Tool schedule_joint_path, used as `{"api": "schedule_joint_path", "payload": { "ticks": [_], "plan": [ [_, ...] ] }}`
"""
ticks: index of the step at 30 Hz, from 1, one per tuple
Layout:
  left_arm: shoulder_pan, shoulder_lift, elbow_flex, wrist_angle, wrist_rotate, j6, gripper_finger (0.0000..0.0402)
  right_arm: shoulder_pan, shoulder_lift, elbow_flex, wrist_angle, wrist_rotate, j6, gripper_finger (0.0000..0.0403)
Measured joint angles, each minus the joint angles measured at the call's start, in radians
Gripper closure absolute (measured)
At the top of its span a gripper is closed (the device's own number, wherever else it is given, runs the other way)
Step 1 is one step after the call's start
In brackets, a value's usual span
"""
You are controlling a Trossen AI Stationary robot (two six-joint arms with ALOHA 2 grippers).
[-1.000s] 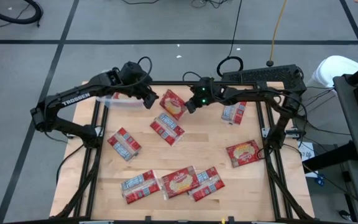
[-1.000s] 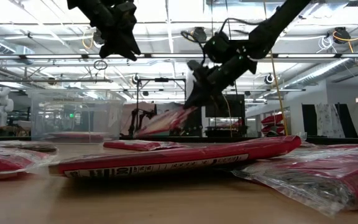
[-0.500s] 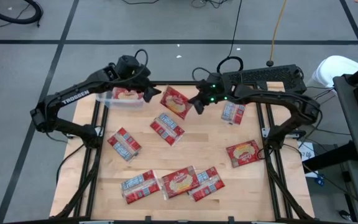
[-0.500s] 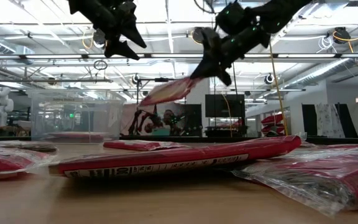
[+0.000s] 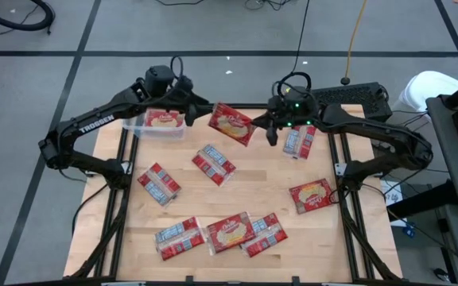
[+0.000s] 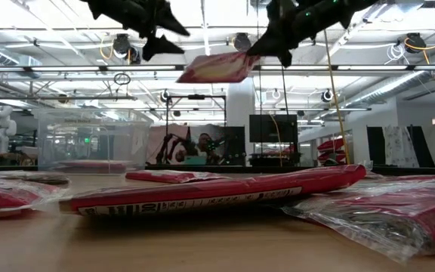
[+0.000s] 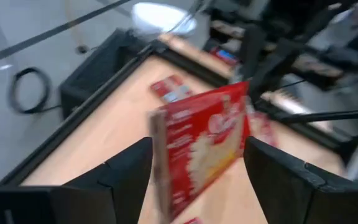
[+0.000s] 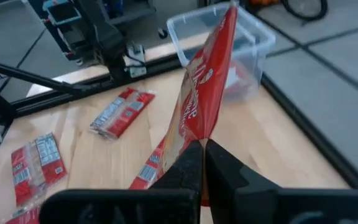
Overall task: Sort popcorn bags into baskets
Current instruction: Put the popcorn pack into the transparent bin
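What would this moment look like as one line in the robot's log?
right gripper: shut on popcorn bag, held high | left gripper: open, facing bag | basket: holds one bag | rest on table

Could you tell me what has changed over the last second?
The right gripper, shut on a popcorn bag, has lifted it high off the table. The left gripper, open, has edged toward it beside the clear tub. The other bags stayed put.
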Motion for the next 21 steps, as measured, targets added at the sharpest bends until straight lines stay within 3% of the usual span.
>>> {"api": "schedule_joint_path", "payload": {
  "ticks": [3,10,21],
  "plan": [
    [0.000,0.000,0.000,0.065,0.059,-0.041,0.0121,0.009,-0.023,0.000,0.014,0.000,-0.033,0.0403],
    [0.004,0.006,0.000,0.099,0.059,-0.038,0.0091,0.053,-0.031,0.000,0.019,0.000,-0.071,0.0403],
    [0.008,0.050,0.000,0.092,0.264,-0.035,0.0140,0.095,-0.026,0.000,0.052,0.058,-0.072,0.0403]
  ]
}}
